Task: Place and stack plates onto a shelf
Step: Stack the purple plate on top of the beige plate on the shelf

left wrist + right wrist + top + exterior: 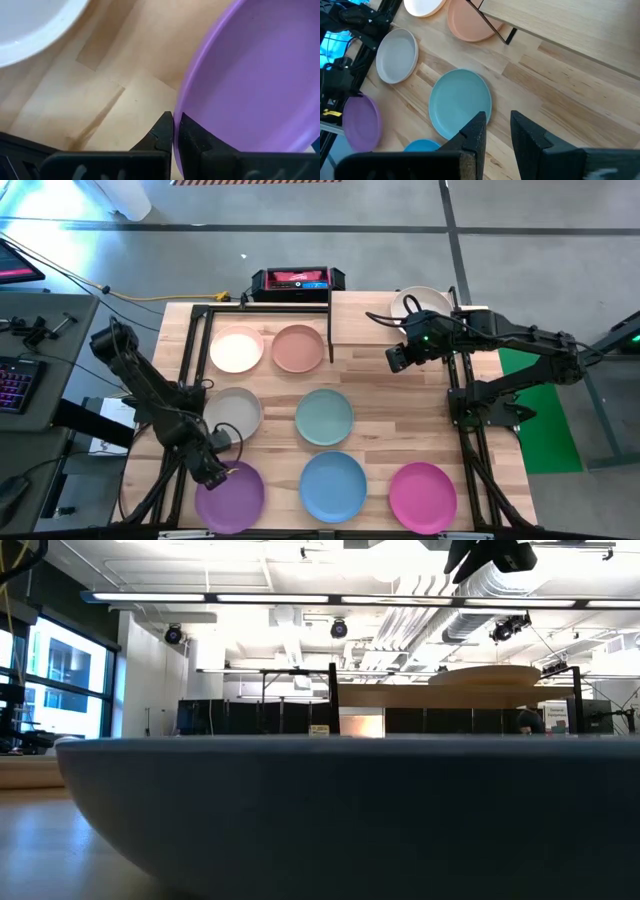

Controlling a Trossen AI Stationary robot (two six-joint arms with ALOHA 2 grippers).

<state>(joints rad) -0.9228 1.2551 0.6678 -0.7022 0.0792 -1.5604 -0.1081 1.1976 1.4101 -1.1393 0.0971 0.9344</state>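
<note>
Seven plates lie on the tabletop: pale pink (pixel 237 349), terracotta (pixel 298 347), light grey (pixel 233 412), teal-green (pixel 324 417), purple (pixel 235 498), blue (pixel 333 486) and magenta (pixel 423 497). A cream plate (pixel 420 302) sits on the shelf (pixel 370 330) at the far right. My left gripper (pixel 215 472) is shut at the purple plate's far-left edge. My right gripper (pixel 396 360) hangs open and empty above the table, just near of the shelf; its wrist view (pixel 498 132) looks down on the teal-green plate (pixel 460 102). My left gripper (pixel 173 127) pinches the purple plate's rim (pixel 176 107) on its far-left side. One finger (pixel 195 140) is inside the plate and the other (pixel 161 132) outside it. The fingers slant down from the far left. Whether the plate is lifted off the table does not show.
A black and red box (pixel 297 279) sits at the table's far edge. Black frame bars (pixel 200 320) run along the far-left side and beside the shelf. In the low view the blue plate (pixel 340 810) fills the foreground. Bare wood (pixel 410 420) lies between shelf and magenta plate.
</note>
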